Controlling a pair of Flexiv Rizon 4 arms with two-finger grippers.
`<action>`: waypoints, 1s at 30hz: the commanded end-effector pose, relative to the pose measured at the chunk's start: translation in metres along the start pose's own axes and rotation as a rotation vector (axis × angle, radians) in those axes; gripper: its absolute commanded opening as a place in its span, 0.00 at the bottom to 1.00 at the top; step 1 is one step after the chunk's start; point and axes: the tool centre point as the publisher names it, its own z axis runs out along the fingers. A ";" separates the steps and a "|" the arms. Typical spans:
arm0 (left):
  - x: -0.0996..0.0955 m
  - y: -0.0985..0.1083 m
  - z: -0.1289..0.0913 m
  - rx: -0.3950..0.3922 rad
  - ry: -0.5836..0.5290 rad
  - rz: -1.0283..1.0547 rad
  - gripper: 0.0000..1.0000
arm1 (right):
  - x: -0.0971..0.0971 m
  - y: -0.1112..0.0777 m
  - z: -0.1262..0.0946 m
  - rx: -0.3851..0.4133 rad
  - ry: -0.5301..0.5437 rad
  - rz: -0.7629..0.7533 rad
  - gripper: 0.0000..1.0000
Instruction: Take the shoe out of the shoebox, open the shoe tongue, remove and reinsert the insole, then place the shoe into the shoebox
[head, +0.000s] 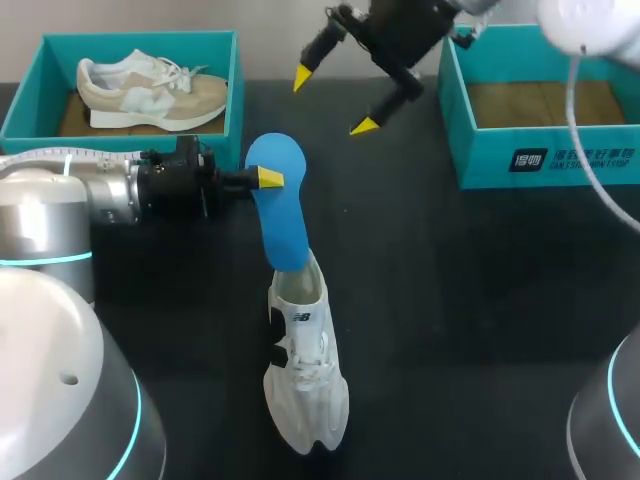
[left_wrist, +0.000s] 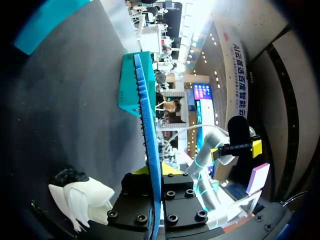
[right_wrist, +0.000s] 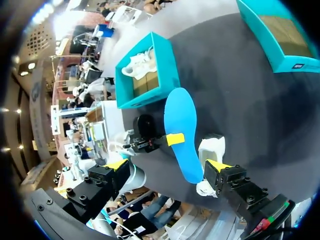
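Note:
A white shoe (head: 305, 372) lies on the black table, toe toward the near edge. A blue insole (head: 277, 215) is held up clear of its opening, with its lower end free. My left gripper (head: 268, 178) comes in from the left and is shut on the insole's upper part. In the left wrist view the insole (left_wrist: 150, 135) runs edge-on between that gripper's (left_wrist: 154, 176) fingers, with the shoe (left_wrist: 80, 197) beside it. My right gripper (head: 333, 100) hangs open above and behind the insole, holding nothing. The right wrist view looks down past the right gripper (right_wrist: 168, 165) at the insole (right_wrist: 181, 125) and shoe (right_wrist: 212, 146).
A teal shoebox (head: 232, 110) at the back left holds a beige and white shoe (head: 150, 88). A second teal shoebox (head: 540, 160) at the back right shows only its brown bottom. Bare black table lies to the right of the white shoe.

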 end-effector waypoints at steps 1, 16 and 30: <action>0.000 0.001 0.000 0.002 -0.001 0.000 0.00 | -0.010 -0.011 0.002 -0.060 0.487 -0.022 1.00; 0.000 0.001 0.000 0.002 -0.001 0.000 0.00 | -0.009 0.005 0.037 -0.065 0.644 0.008 1.00; -0.001 -0.002 -0.007 -0.001 -0.007 0.061 0.00 | -0.016 -0.002 0.056 -0.064 0.704 0.028 1.00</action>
